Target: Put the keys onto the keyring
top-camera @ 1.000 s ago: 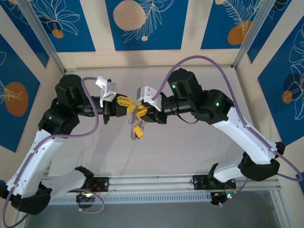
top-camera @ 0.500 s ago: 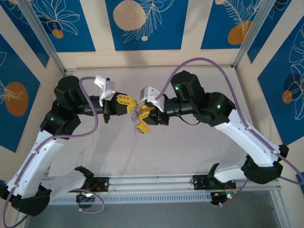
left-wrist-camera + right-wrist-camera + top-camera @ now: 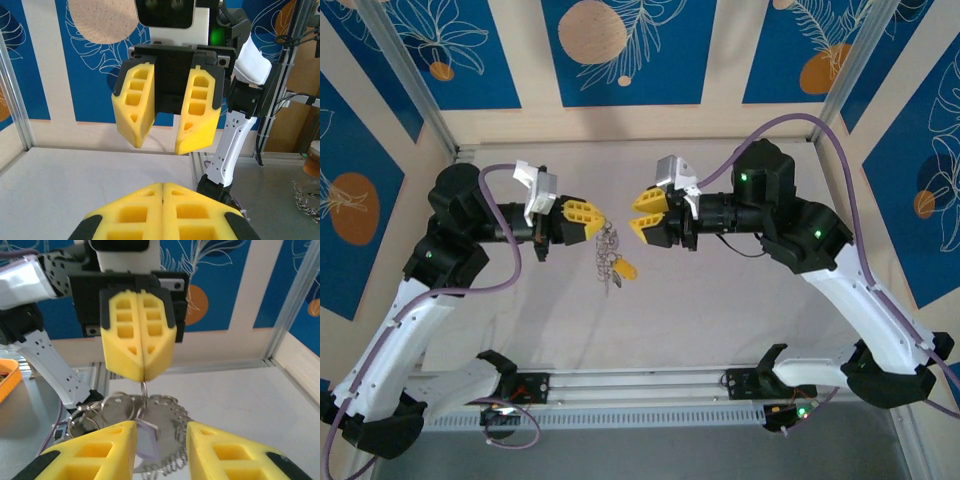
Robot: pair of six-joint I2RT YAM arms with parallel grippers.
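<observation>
Left fingers (image 3: pixel 582 217) pinching shut on the grey keyring (image 3: pixel 607 245), keys (image 3: pixel 609 272) and yellow tag (image 3: pixel 627 269) dangling above the desk (image 3: pixel 720 300), right fingers (image 3: pixel 651 199) standing parted opposite, holding nothing.

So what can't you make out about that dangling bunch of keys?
- Top view: keys too small to count or tell apart.
- Right wrist view: keyring's lower end cut off behind right gripper and the bottom edge.
- Left wrist view: whatever the shut left gripper pinches lies under its fingers.
</observation>
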